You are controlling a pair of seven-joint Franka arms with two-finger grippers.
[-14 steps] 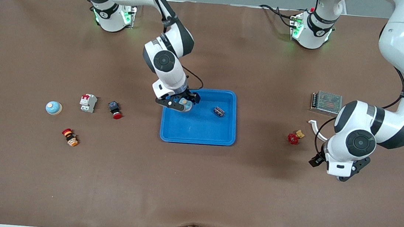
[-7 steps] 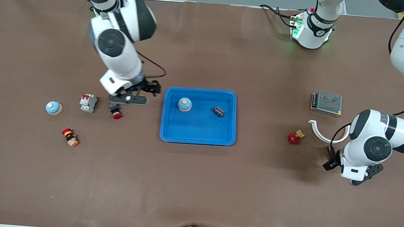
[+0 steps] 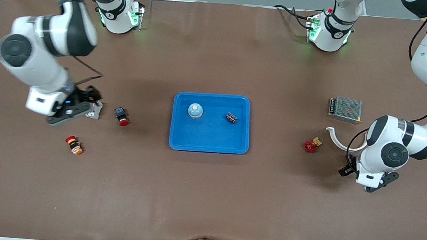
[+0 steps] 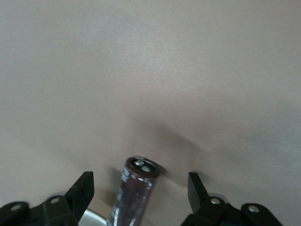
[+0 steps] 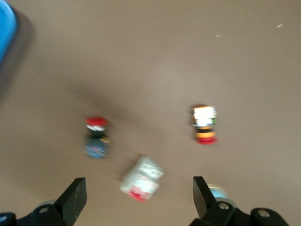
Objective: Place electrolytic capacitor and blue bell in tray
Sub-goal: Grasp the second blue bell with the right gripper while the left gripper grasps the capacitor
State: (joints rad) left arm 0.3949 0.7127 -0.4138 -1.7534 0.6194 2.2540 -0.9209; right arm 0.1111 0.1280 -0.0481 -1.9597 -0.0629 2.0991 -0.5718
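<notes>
In tray point(image 3: 208, 145), well apart from both grippers: blue bell point(image 3: 195, 110), small dark part point(image 3: 231, 118). Between wide-spread fingers of left gripper point(image 4: 139, 180), untouched: electrolytic capacitor point(image 4: 136, 190). Between wide-spread fingers of right gripper point(image 5: 137, 188): nothing.
</notes>
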